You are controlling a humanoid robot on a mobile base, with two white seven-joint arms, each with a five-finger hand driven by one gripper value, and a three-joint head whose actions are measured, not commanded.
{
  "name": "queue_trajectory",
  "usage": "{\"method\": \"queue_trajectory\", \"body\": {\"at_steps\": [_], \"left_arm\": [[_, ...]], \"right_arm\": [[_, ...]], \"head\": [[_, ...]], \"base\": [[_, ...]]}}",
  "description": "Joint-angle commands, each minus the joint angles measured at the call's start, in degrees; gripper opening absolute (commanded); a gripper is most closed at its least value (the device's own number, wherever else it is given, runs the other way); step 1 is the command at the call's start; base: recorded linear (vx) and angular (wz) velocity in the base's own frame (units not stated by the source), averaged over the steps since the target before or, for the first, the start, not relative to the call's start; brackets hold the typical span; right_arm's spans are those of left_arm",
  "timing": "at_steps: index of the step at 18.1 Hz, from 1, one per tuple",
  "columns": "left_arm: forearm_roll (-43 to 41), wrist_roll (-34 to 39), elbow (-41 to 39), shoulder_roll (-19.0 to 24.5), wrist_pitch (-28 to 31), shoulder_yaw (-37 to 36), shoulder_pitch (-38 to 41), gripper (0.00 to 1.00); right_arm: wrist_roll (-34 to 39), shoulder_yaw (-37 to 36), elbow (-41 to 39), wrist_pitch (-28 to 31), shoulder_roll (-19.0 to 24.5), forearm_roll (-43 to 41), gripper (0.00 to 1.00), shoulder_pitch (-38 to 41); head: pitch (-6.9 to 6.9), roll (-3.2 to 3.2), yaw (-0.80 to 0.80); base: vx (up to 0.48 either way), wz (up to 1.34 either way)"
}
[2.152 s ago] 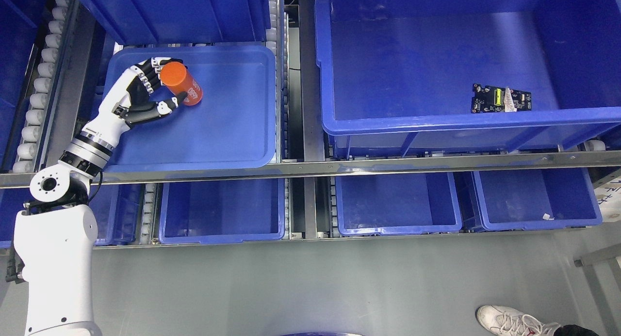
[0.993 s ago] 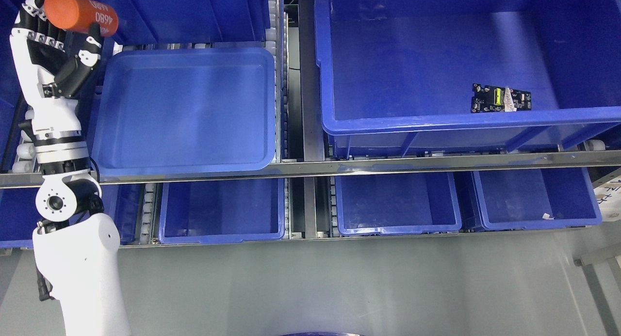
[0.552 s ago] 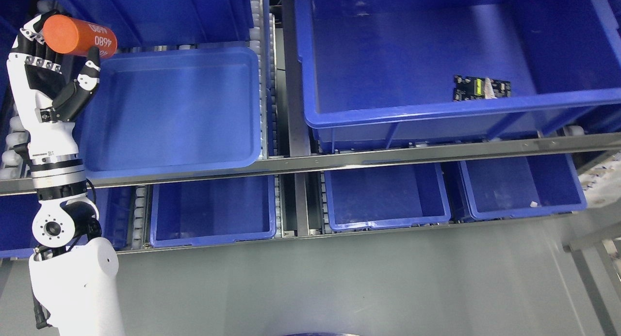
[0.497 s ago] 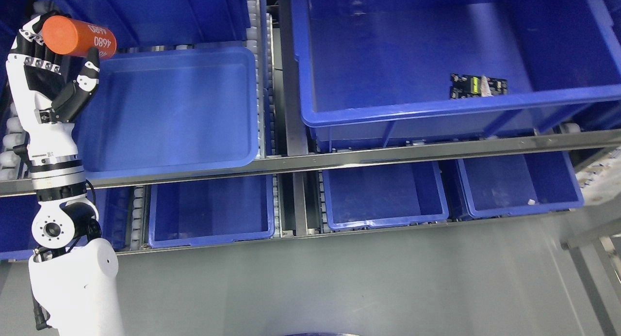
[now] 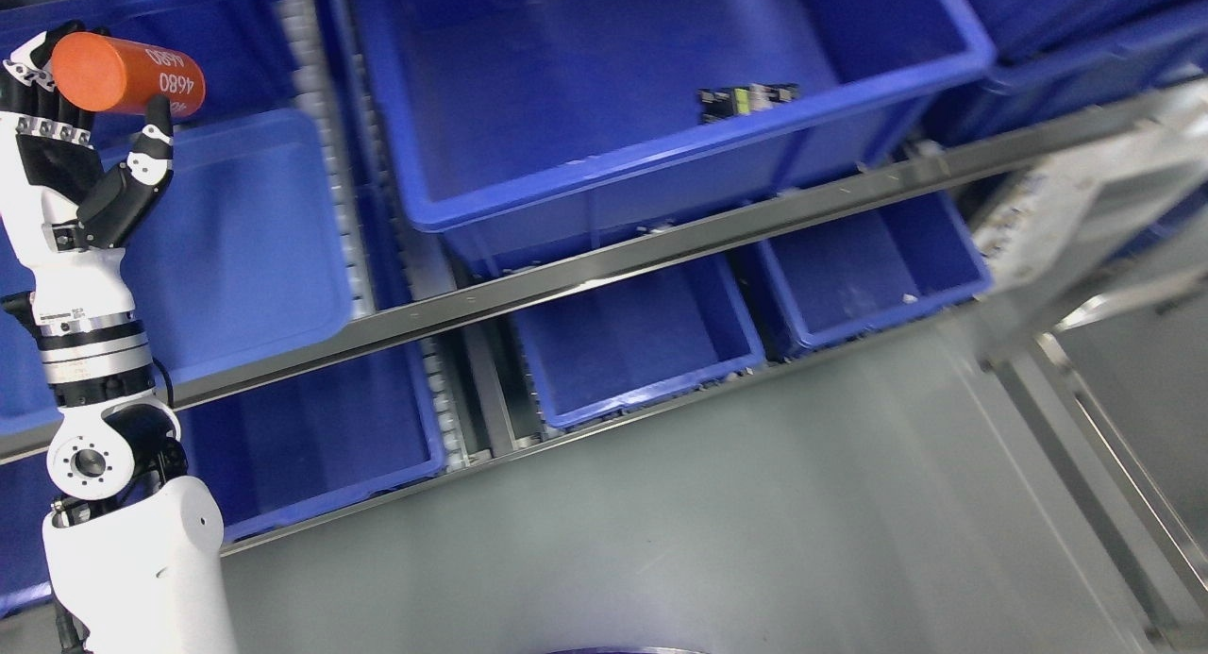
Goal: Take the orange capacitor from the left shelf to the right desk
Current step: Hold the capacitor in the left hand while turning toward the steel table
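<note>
The orange capacitor (image 5: 123,75), a cylinder with white digits on its side, lies sideways in my left hand (image 5: 80,116) at the upper left of the head view. The black-and-white fingers (image 5: 38,130) curl behind it and the thumb presses from the front, so the hand is shut on it. The forearm stands upright, raised above the shallow blue tray (image 5: 236,248) on the shelf. My right arm does not show.
A large blue bin (image 5: 604,173) holds a small circuit board (image 5: 747,97). A steel shelf rail (image 5: 661,248) runs diagonally, with lower blue bins (image 5: 632,343) beneath it. Grey floor fills the lower right, and a pale metal frame (image 5: 1085,201) stands at the right.
The whole picture has swung: the shelf has slid left and tilted as the camera turned right. The left hand keeps the capacitor raised, after lifting it out of the tray earlier.
</note>
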Motion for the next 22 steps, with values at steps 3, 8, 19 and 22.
{"method": "queue_trajectory", "body": {"at_steps": [3, 8, 19, 22], "left_arm": [[0.0, 0.1, -2.6, 0.7, 0.4, 0.6, 0.4, 0.27], [0.0, -0.1, -2.6, 0.7, -0.5, 0.9, 0.3, 0.27], [1.0, 0.0, -2.6, 0.7, -9.1, 7.6, -2.3, 0.27], [4.6, -0.3, -2.6, 0.7, -9.1, 8.2, -1.8, 0.27]], "right_arm": [[0.0, -0.7, -1.0, 0.0, -1.0, 0.3, 1.00, 1.1], [0.0, -0.7, -1.0, 0.0, -1.0, 0.3, 1.00, 1.1], [0.0, -0.7, -1.0, 0.1, -1.0, 0.3, 1.00, 1.1], [0.0, -0.7, -1.0, 0.0, -1.0, 0.3, 1.00, 1.1]], "head": [[0.00, 0.00, 0.00], [0.00, 0.00, 0.00], [0.00, 0.00, 0.00], [0.00, 0.00, 0.00]], "base": [[-0.068, -0.67], [-0.068, -0.65], [-0.042, -0.42], [-0.015, -0.32]]}}
